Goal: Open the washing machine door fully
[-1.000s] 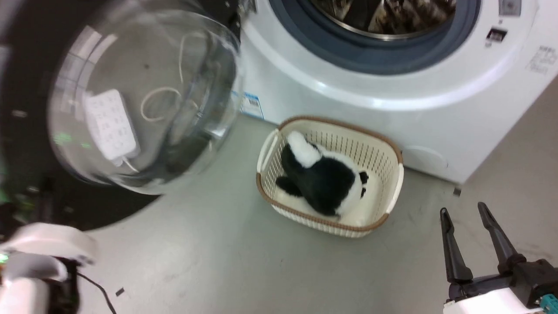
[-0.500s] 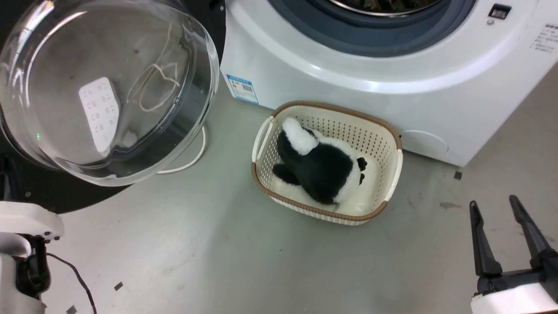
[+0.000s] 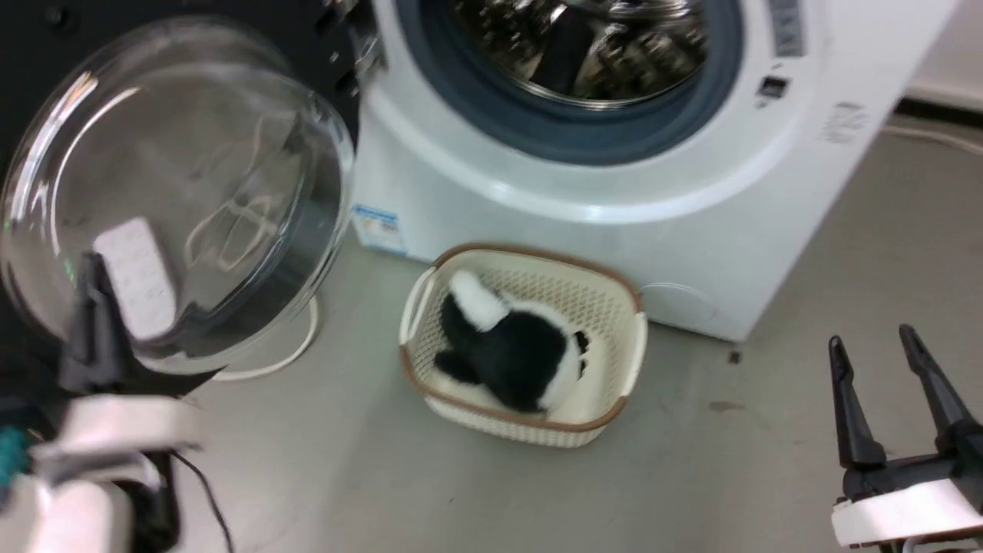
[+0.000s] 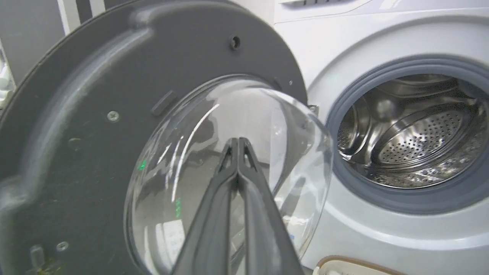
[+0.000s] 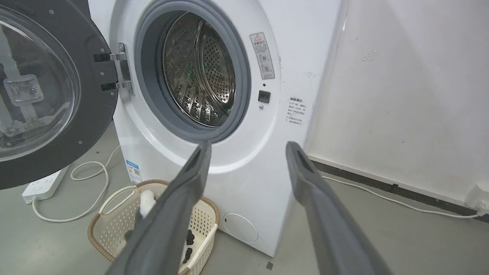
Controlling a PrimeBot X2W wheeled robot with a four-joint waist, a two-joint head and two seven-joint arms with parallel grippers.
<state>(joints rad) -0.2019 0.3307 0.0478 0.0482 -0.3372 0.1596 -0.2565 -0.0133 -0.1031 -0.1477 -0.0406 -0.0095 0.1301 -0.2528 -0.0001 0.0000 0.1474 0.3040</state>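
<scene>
The washing machine door (image 3: 177,192), a black ring round a bulging clear glass bowl, stands swung out to the left of the white washing machine (image 3: 614,230). Its metal hinge (image 5: 121,68) holds it beside the grey gasket and steel drum (image 5: 198,72). My left gripper (image 3: 94,265) is shut with nothing held, its fingers pointing up in front of the bowl's lower left. In the left wrist view the left gripper (image 4: 237,141) lies over the glass of the door (image 4: 76,133); whether it touches is unclear. My right gripper (image 3: 870,338) hangs open over the floor at the right, apart from the washer.
A cream basket (image 3: 530,430) holding a black and white plush toy (image 3: 507,346) sits on the floor right before the washer. A white power strip (image 5: 42,187) and looped cable (image 3: 284,357) lie under the door. A wall (image 5: 401,95) with a floor cable stands right of the washer.
The head camera has shifted, so more of the drum shows and the basket sits lower left. My left gripper's shut fingers have risen into the head view before the glass bowl. The right gripper stays open.
</scene>
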